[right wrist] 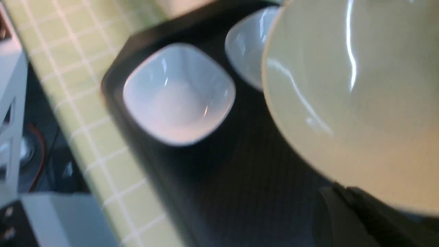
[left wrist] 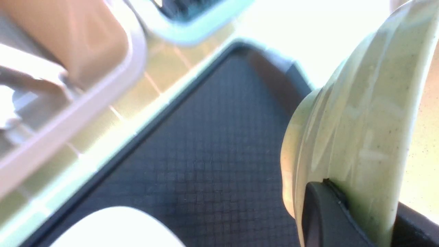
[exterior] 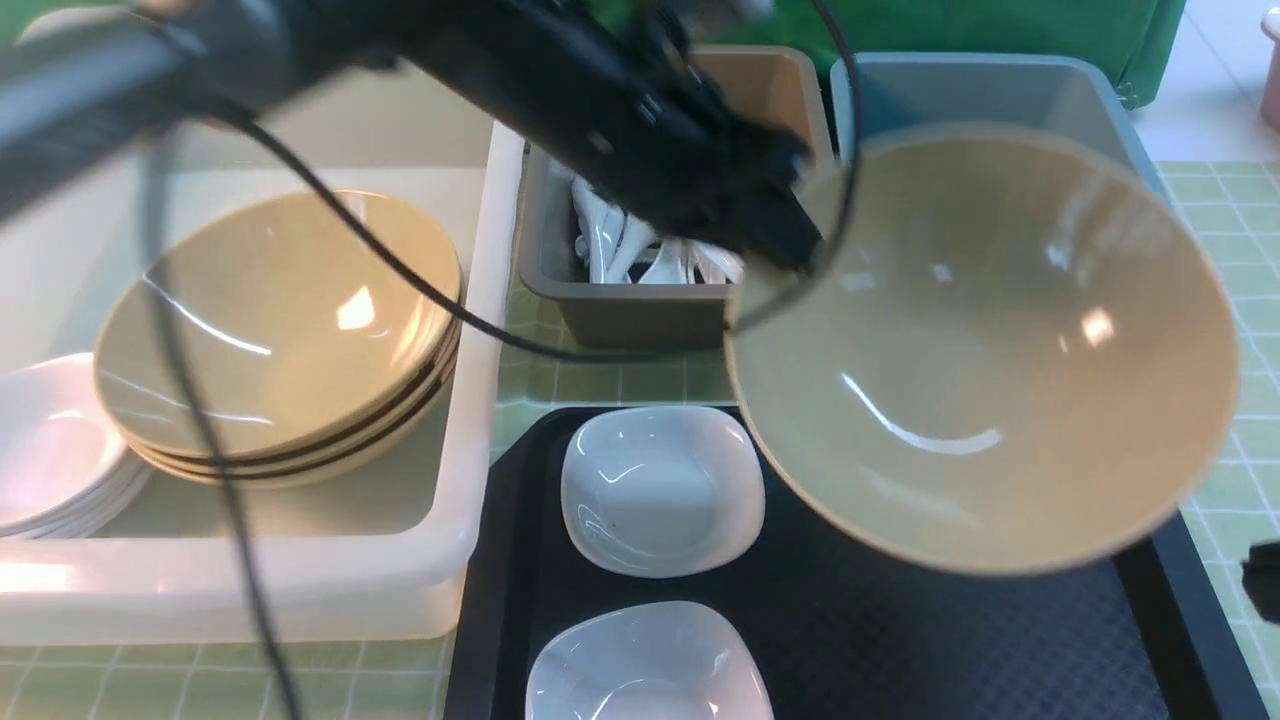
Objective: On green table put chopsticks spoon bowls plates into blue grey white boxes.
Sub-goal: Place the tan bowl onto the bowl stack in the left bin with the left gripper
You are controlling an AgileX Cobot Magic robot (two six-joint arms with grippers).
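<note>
Left end effector (exterior: 808,260) on bowl (exterior: 985,350) rim

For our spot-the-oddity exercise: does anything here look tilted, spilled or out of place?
The tan bowl hangs tilted above the black tray, pinched at its rim by the left gripper, unlike the flat stack of bowls in the white box. Nothing looks spilled or broken.

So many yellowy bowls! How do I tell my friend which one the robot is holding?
Find the black tray on the green table. Over its right side hangs one big tan bowl, tipped up, the left tool pinching its rim. The other tan bowls sit stacked in the white box; only this one is in the air.
</note>
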